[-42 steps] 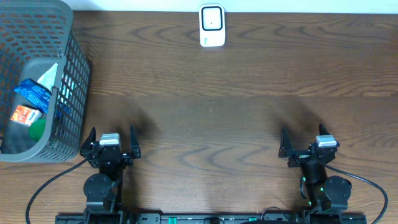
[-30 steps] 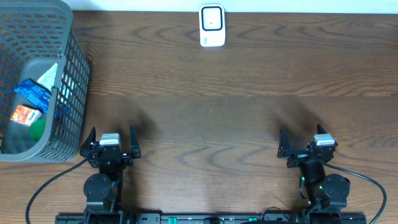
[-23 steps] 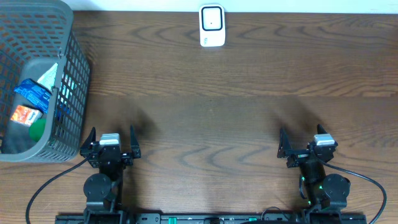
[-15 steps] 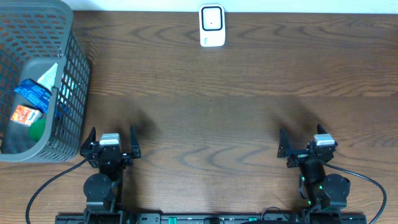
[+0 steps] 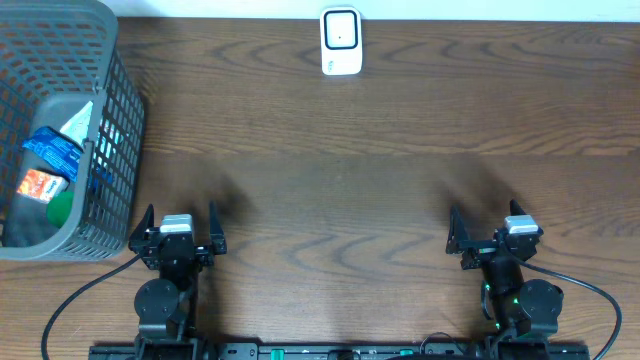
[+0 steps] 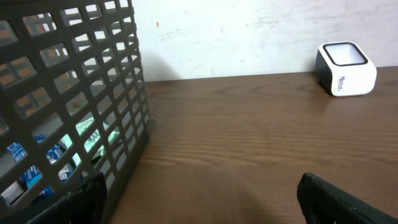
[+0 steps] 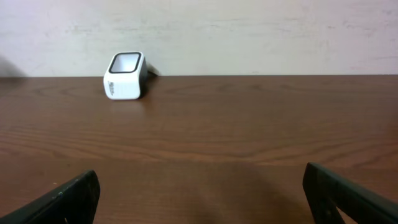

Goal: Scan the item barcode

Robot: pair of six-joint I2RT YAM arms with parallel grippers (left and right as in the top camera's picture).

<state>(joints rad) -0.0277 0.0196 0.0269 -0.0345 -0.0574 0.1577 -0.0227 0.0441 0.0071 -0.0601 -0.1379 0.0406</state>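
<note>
Only the overhead view looks down into the grey mesh basket (image 5: 118, 120) at the left end of the wooden table (image 5: 350, 180). On its floor a blue packet (image 5: 55, 150), an orange-red packet (image 5: 40, 185), a round green item (image 5: 62, 205) and a white pack (image 5: 80, 122) lie crowded together. They are too small for any barcode to be made out.

The left wrist camera meets the basket from the side, with scraps of blue and pale green showing through the mesh. The right wrist camera takes in just bare table and the barcode scanner (image 5: 341, 41), a small white box with a dark window on its slanted top, standing at the far edge by the wall.

The left gripper (image 5: 181, 210) and the right gripper (image 5: 485, 212) sit at the near edge, jaws spread wide and empty. The left one is just beside the basket's near corner.
</note>
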